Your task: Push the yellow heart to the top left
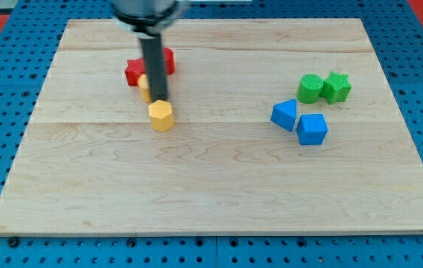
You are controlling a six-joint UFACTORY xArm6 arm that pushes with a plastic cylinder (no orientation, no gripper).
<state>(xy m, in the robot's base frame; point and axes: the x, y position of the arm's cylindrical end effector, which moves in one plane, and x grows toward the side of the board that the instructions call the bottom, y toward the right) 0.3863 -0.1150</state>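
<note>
My tip stands at the upper left of the wooden board, just above a yellow hexagonal block and touching or nearly touching its top edge. A second yellow block, largely hidden behind the rod, shows at the rod's left; its shape cannot be made out. Two red blocks sit behind the rod: one to its left and one to its right.
At the view's right, a green round block and a green star block sit side by side. Below them lie two blue blocks, one to the left of the other.
</note>
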